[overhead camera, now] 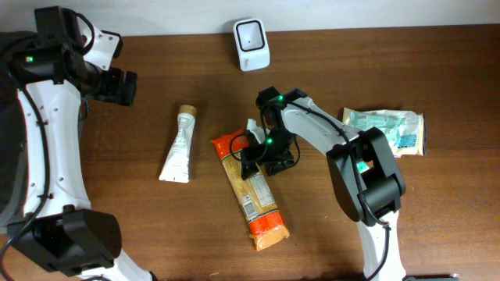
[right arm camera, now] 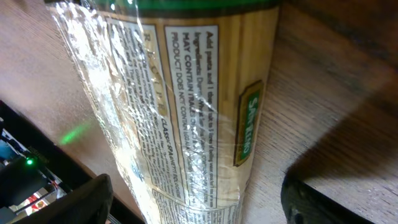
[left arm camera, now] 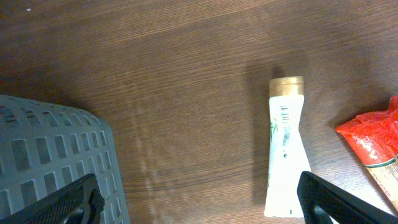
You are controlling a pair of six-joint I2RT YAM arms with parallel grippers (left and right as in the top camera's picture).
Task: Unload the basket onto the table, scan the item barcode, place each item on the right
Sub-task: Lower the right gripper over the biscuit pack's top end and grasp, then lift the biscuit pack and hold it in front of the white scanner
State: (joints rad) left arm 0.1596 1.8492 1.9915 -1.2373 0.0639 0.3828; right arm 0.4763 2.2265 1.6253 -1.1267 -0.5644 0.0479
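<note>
Your right pincer stands with its fingers apart, straddling the upper part of the pasta packet, which lies flat on the table. In the right wrist view the packet's printed cooking text and green label sit between the two fingers. There is a strip of bare wood between the packet's edge and the right-hand finger, so the packet is not clamped. The packet's orange-ended length runs back from this pincer towards the arm's base. The white scanner stands well beyond the pincer, near the table's far edge. A teal packet lies off to the pincer's right, past the arm's forearm. Your left pincer is also spread wide and holds nothing, hovering over bare wood well to the left of the right one. Nearer your base and to the right of it lies a white tube with a gold cap, between the two pincers. A grey slotted basket sits under its left finger.
</note>
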